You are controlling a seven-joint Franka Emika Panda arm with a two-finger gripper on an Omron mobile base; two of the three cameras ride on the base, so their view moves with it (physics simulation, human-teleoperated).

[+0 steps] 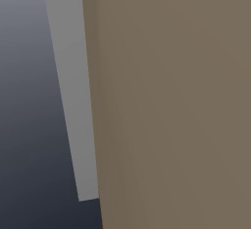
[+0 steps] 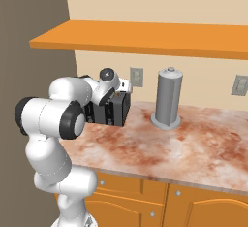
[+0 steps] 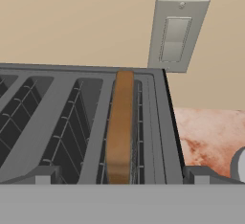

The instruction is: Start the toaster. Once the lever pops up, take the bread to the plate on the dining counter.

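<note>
One toaster (image 2: 112,108) with four slots, one bread (image 3: 120,125) slice in it, one grey canister (image 2: 167,98), two wall plates (image 2: 136,77), one orange shelf (image 2: 145,38), one counter (image 2: 169,148).

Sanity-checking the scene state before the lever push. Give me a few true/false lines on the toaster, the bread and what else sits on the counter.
1. The bread stands on edge in a slot of the toaster. True.
2. The bread lies flat on the counter. False: it is in the toaster slot.
3. A grey cylinder stands upright on the marbled counter, to the right of the toaster. True.
4. Every toaster slot holds a slice. False: the slots beside the bread are empty.
5. A wall switch plate is mounted behind the toaster. True.
</note>
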